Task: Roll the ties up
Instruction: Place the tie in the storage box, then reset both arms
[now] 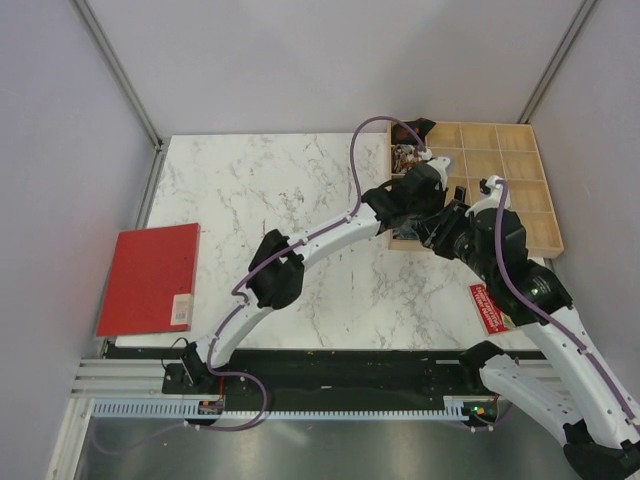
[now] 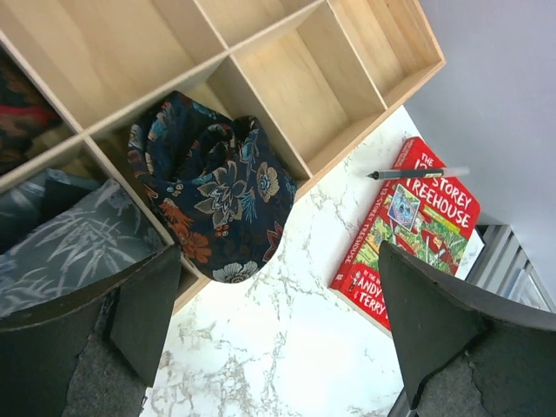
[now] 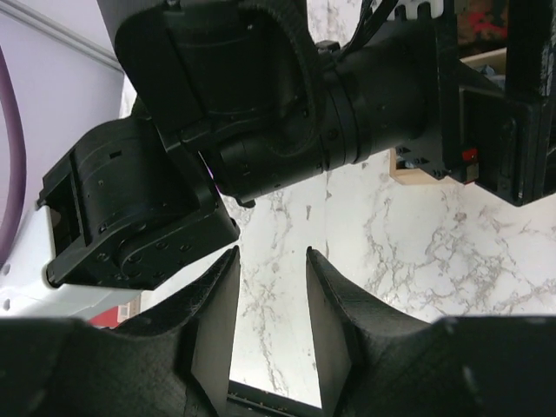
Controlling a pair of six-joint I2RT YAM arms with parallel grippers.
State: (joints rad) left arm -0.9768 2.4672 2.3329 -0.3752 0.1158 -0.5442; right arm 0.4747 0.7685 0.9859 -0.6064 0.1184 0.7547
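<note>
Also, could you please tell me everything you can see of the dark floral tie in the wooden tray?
The floral tie is soft dark navy-black fabric printed with orange, blue and cream flowers. It is bunched into a loose roll in an edge compartment of the wooden tray, its lower fold spilling past the rim, over the marble table. It touches the compartment walls; the open left gripper is clear of it.

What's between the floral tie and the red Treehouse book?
Only bare marble table; the left wrist view shows it. The floral tie spills over the edge of the wooden tray; the book lies apart, a pen on it.
</note>
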